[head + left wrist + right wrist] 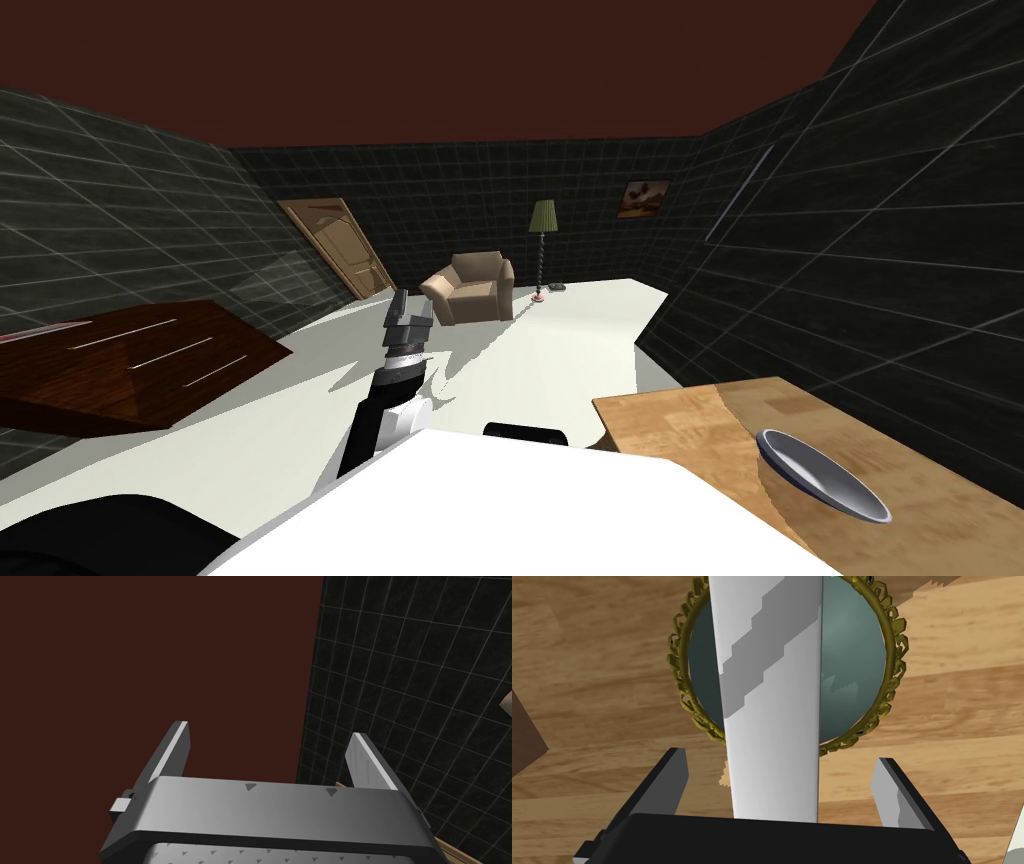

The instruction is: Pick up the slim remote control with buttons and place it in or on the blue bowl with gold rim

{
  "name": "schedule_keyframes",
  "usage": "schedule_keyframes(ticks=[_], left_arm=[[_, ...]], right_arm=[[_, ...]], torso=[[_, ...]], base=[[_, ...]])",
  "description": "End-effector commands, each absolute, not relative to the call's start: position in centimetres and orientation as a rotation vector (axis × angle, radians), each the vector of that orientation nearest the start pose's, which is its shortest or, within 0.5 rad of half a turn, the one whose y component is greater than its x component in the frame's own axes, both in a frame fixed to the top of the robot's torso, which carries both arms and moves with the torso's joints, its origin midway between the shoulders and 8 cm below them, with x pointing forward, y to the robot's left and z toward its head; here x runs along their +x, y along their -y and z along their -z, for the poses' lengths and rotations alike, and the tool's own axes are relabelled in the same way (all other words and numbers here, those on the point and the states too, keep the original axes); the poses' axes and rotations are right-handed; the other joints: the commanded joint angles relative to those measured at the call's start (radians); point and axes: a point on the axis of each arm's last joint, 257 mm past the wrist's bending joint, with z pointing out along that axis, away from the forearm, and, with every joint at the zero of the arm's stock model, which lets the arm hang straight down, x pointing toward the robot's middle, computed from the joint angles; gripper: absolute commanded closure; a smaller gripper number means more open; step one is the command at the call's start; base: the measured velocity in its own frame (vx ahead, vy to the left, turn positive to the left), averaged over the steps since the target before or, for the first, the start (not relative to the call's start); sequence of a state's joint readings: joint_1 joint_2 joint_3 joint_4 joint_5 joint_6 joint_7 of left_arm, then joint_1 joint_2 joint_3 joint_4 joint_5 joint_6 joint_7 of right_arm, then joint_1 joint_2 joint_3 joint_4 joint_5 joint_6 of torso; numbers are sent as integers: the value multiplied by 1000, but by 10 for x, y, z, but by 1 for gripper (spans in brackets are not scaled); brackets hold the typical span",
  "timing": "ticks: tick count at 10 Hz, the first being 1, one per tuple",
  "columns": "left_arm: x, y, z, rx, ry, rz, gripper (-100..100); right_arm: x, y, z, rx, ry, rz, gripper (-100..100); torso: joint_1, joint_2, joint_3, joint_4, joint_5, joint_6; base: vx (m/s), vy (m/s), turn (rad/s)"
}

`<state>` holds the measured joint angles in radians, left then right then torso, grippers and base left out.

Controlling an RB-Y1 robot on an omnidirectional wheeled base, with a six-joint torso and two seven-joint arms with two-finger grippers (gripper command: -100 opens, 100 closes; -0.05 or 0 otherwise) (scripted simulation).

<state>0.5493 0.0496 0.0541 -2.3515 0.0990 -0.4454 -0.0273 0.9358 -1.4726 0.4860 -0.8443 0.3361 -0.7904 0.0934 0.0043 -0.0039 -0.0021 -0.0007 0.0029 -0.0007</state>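
Note:
The remote control (772, 701) appears as a long plain white slab, with no buttons visible on this side. It stands lengthwise between the fingers of my right gripper (780, 756), with a gap on each side, so the gripper is open. Straight beyond it lies the blue-grey bowl (852, 651) with its frilled gold rim, on the wooden table (587, 676). From the head view a plain grey dish sits on the table (680, 420) at my right. My left gripper (405, 305) is raised in front of me, open (268, 729) and empty.
A dark brown cabinet (130, 360) stands at the left. Across the white floor are a beige armchair (470, 285), a floor lamp (542, 245) and a leaning wooden door (335, 245). Dark tiled walls close the room.

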Motion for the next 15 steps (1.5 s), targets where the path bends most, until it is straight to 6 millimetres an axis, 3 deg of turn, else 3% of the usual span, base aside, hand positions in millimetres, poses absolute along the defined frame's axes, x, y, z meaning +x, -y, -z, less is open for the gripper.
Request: schedule_keyframes(ticks=[1,2,8,9,10,15], left_arm=[[331,-305,-33,-685,-618,1268,0],[331,-305,-33,-685,-618,1268,0],[331,-305,-33,-685,-618,1268,0],[331,-305,-33,-685,-618,1268,0],[331,-305,-33,-685,-618,1268,0],[331,-305,-33,-685,-618,1268,0]], right_arm=[[-132,694,342,23,-3164,43,0],[-123,699,331,10,-3162,42,-100],[-83,715,293,-51,-3157,32,-100],[-87,715,297,-44,-3157,37,-100],[-86,715,296,-44,-3157,34,0],[-86,715,296,-44,-3157,34,0]], torso=[[0,0,0,0,0,0],[0,0,0,0,0,0],[1,1,1,0,0,0],[1,1,1,0,0,0],[1,1,1,0,0,0],[0,0,0,0,0,0]], base=[[0,0,0],[-15,8,-69],[-25,18,-64],[-14,6,-17],[0,0,0],[0,0,0]])
